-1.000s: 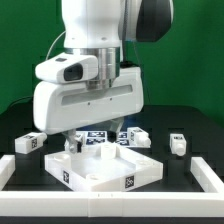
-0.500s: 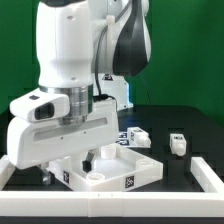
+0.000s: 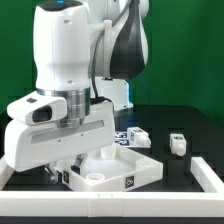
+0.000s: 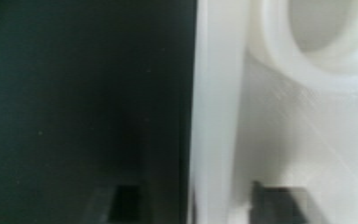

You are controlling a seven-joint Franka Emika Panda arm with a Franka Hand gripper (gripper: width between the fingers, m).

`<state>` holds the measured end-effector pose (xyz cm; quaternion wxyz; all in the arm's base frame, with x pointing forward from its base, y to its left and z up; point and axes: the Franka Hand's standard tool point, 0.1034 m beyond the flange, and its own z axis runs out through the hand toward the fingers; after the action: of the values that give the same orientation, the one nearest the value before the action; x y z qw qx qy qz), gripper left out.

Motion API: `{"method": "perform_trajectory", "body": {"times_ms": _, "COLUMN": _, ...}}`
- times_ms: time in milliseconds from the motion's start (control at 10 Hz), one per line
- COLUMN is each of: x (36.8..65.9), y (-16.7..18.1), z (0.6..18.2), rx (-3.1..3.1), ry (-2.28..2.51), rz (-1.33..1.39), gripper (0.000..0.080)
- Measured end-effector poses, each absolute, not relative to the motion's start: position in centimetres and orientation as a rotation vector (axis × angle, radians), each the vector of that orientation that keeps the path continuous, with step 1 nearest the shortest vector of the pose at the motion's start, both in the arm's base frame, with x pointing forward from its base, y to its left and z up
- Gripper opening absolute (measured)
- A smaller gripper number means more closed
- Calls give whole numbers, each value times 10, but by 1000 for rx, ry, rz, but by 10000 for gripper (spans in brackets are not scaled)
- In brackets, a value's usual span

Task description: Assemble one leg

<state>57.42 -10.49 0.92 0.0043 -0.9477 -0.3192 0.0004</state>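
The large flat white square panel (image 3: 122, 172) lies at the centre of the black table. My gripper's white hand (image 3: 58, 135) hangs low over the panel's corner on the exterior view's left, and its fingers show below it there. In the wrist view my gripper (image 4: 206, 205) is open. Its two dark fingertips (image 4: 282, 203) stand on either side of the panel's straight edge (image 4: 220, 110), with a gap on the dark table side. Two small white tagged legs lie behind the panel, one (image 3: 137, 136) close to it and one (image 3: 178, 143) further to the exterior view's right.
A low white rail (image 3: 110, 201) runs along the front of the table and another (image 3: 206, 170) along the exterior view's right. A round recess (image 4: 327, 50) shows in the panel's top. A green wall stands behind.
From one second ago the arm has swung to the exterior view's left and come down over the panel's corner, hiding the leg there. Over the last half second it has hardly moved.
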Motion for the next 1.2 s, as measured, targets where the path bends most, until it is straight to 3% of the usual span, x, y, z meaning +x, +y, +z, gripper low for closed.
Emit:
{"method": "perform_trajectory", "body": {"times_ms": 100, "x": 574, "y": -105, "z": 9, "rx": -2969, "ry": -1000, "rz": 1, "gripper": 116}}
{"method": "perform_trajectory", "body": {"times_ms": 200, "x": 574, "y": -105, "z": 9, "rx": -2969, "ry": -999, "rz": 1, "gripper": 45}}
{"method": "perform_trajectory", "body": {"times_ms": 700, "x": 578, "y": -69, "z": 15, "rx": -3089, "ry": -177, "rz": 125, "gripper": 45}}
{"method": "perform_trajectory", "body": {"times_ms": 1000, "x": 580, "y": -22, "z": 11, "rx": -3105, "ry": -51, "rz": 108, "gripper": 45}}
{"method": "perform_trajectory", "body": {"times_ms": 1200, "x": 580, "y": -20, "z": 8, "rx": -3132, "ry": 40, "rz": 117, "gripper": 46}}
